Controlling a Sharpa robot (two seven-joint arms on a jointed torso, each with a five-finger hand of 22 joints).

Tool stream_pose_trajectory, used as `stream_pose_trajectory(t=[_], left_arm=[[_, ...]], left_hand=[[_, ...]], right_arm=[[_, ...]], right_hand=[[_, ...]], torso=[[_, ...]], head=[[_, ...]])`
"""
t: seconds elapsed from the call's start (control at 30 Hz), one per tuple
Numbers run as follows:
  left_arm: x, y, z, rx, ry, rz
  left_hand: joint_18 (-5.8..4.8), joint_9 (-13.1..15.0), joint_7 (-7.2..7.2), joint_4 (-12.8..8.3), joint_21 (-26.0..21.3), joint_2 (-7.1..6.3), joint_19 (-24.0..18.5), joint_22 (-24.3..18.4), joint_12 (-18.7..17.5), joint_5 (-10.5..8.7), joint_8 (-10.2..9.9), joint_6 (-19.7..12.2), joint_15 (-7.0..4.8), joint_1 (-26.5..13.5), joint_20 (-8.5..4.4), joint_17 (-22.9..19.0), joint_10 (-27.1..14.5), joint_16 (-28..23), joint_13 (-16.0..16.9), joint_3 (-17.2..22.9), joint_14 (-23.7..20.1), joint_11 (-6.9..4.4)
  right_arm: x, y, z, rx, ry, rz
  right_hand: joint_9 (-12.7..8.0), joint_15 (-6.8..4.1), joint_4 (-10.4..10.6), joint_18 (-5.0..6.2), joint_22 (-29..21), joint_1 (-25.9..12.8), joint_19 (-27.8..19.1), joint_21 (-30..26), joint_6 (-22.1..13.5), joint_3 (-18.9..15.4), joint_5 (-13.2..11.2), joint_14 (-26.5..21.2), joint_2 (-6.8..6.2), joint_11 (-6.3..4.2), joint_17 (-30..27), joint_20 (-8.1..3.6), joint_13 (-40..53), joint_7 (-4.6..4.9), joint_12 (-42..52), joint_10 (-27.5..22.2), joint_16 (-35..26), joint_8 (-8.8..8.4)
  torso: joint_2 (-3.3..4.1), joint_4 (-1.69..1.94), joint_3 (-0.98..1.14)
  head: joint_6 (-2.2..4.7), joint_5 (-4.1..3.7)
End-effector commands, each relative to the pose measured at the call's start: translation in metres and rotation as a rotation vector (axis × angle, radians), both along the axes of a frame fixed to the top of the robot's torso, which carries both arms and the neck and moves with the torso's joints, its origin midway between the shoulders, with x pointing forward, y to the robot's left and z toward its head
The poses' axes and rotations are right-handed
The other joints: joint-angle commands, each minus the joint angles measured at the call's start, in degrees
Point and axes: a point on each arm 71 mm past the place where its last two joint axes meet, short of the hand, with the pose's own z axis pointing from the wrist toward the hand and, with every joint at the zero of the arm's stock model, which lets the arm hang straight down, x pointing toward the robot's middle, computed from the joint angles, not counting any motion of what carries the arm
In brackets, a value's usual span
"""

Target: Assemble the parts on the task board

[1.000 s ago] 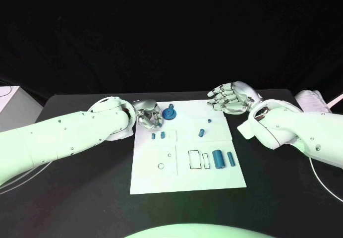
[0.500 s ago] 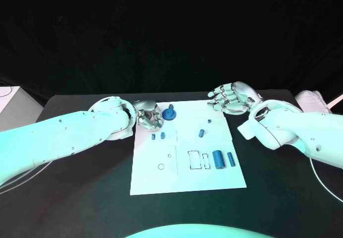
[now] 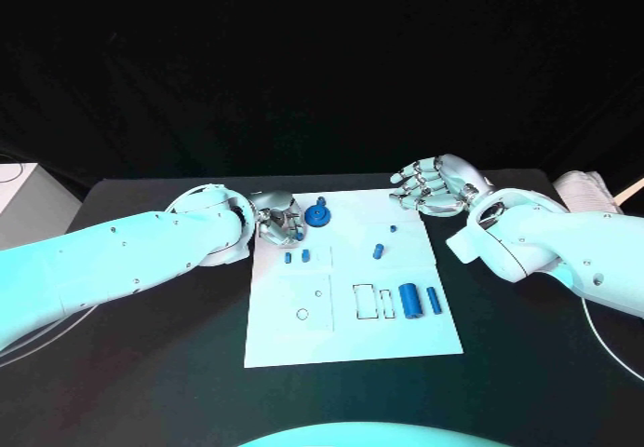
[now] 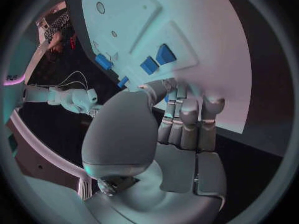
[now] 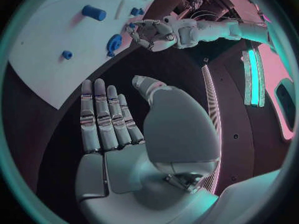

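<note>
The white task board [image 3: 352, 321] lies in the middle of the table. A round blue part [image 3: 318, 215] sits near its far edge. My left hand [image 3: 276, 220] is right beside it, fingers curled toward it. In the left wrist view the thumb [image 4: 156, 90] covers most of that part, so contact is unclear. Two small blue pieces [image 3: 297, 255] lie just nearer on the board, also seen from the left wrist [image 4: 157, 59]. My right hand [image 3: 432, 186] hovers over the board's far right corner, fingers [image 5: 106, 114] spread and holding nothing.
More blue parts lie on the board: a short peg [image 3: 380, 249], a tiny stud [image 3: 394, 226] and two cylinders [image 3: 420, 300] beside outlined slots [image 3: 365, 300]. A white object [image 3: 586, 189] sits at the table's right edge, and a cable [image 3: 54, 326] at the left.
</note>
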Motion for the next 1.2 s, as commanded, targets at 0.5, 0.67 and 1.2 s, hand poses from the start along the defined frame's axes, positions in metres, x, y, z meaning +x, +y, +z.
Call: stream_pose_trajectory(t=[0.5,0.67,1.2], left_arm=[[0.000,0.004,-0.001,0.003,0.002,0.014],[0.000,0.008,-0.001,0.003,-0.004,0.026],[0.004,0.053,0.022,-0.446,0.053,0.167]], left_hand=[[-0.56,-1.39,0.25,-0.68,0.14,-0.68,0.27,0.46,-1.38,-0.16,-3.48,-4.14,0.08,-0.89,0.14,-0.32,0.60,0.27,0.15,-0.03,-0.52,0.12],[-0.55,-1.51,0.24,-0.74,0.13,-0.66,0.28,0.46,-1.46,-0.14,-3.75,-4.48,0.07,-0.83,0.14,-0.37,0.64,0.30,0.19,0.02,-0.53,0.11],[2.70,-1.92,1.90,-2.00,-11.75,-0.02,-13.45,-12.08,-0.19,0.24,-3.90,-3.21,1.26,0.08,1.04,-18.21,-2.21,-9.79,1.45,0.31,-12.66,1.74]], right_arm=[[0.000,-0.001,0.000,-0.005,-0.008,0.005],[0.000,-0.001,-0.001,-0.027,0.001,0.018],[0.009,-0.006,-0.011,-0.532,-0.112,0.174]], right_hand=[[-0.16,-0.13,-0.39,0.29,-0.31,0.02,-0.04,0.04,0.24,-0.07,0.34,-0.07,0.49,0.09,-0.15,0.06,-0.10,3.61,0.26,-0.29,-0.37,0.26],[-0.16,-0.43,-1.19,0.38,-0.64,0.93,0.47,0.28,0.60,0.41,0.18,0.79,0.47,-0.16,-0.10,-0.13,-0.06,3.35,0.47,0.10,0.01,0.47],[-2.84,-8.42,-9.04,-0.16,18.04,3.69,15.37,27.12,13.70,4.71,-5.27,24.52,0.46,-6.16,15.94,-9.97,0.16,-2.00,-9.31,15.33,24.08,-3.45]], torso=[[0.03,-0.04,-0.01],[0.01,0.00,-0.01],[-0.06,-0.21,0.03]], head=[[-0.06,0.09],[0.08,-0.01],[1.08,-1.33]])
